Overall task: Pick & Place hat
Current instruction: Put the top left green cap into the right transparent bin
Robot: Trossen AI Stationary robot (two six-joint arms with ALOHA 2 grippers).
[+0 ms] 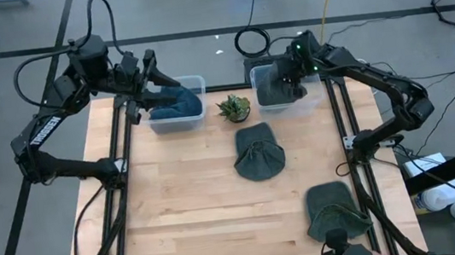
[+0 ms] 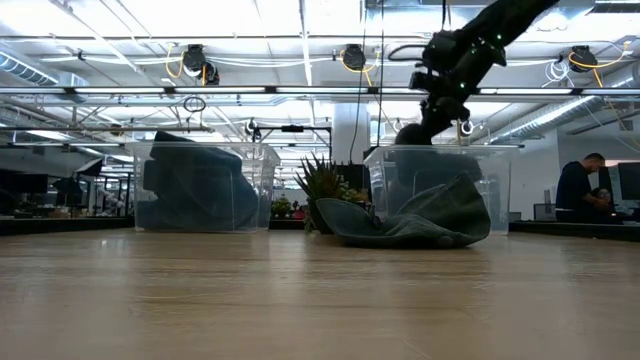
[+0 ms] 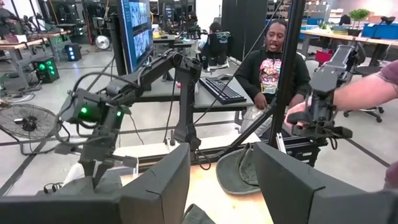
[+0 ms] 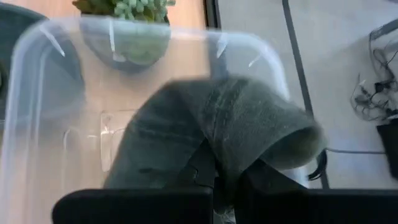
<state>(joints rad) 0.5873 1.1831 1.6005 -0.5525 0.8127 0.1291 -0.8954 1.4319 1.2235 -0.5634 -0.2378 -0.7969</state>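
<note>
The right gripper (image 1: 289, 82) hangs over the clear bin (image 1: 321, 101) at the table's far edge, fingers pinched on a green hat (image 4: 217, 134) — held inside that bin. The left gripper (image 1: 151, 74) waits, spread apart, above the other bin (image 1: 196, 83) holding blue cloth.

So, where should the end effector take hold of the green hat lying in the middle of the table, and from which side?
Probably from straight above, pinching the raised crown of the green hat. It lies flat and alone on the table, so its edge gives little to grip, while the low view shows soft folds standing up in the middle. The succulent is close behind it, so descend vertically.
</note>
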